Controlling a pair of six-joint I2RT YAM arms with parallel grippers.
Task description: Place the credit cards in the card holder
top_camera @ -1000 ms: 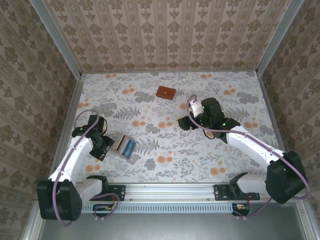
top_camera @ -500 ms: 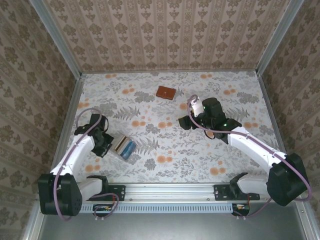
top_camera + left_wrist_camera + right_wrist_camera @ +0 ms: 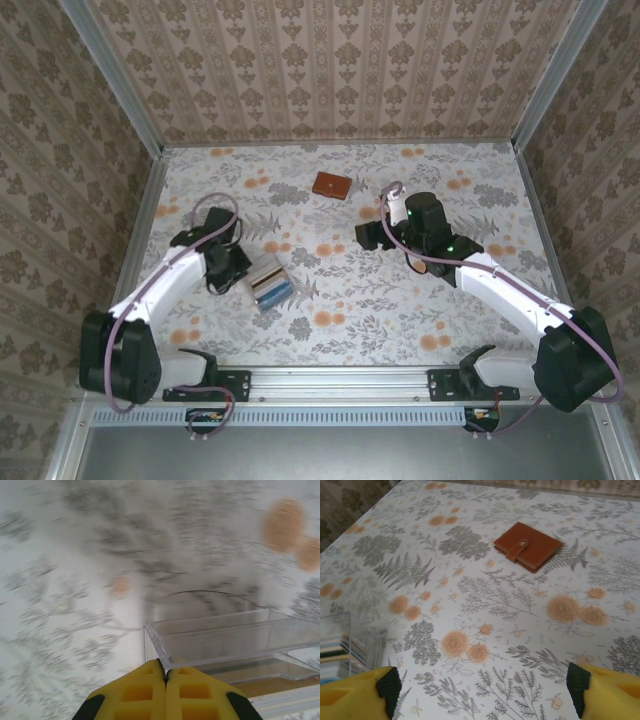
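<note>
Floral counter. Right pincer, fingers wide apart, hovers right of centre. Left pincer, fingers together, tips at the rim of a clear box near left; a pinch on its wall cannot be told. Card holder, closed, lies far centre. Credit cards sit stacked in the box.

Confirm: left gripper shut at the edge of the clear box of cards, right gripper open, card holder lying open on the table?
Not quite. The card holder is closed, with its strap fastened over the front, as the right wrist view shows. The rest stands: the left gripper is shut at the edge of the clear box of cards, and the right gripper is open.
</note>
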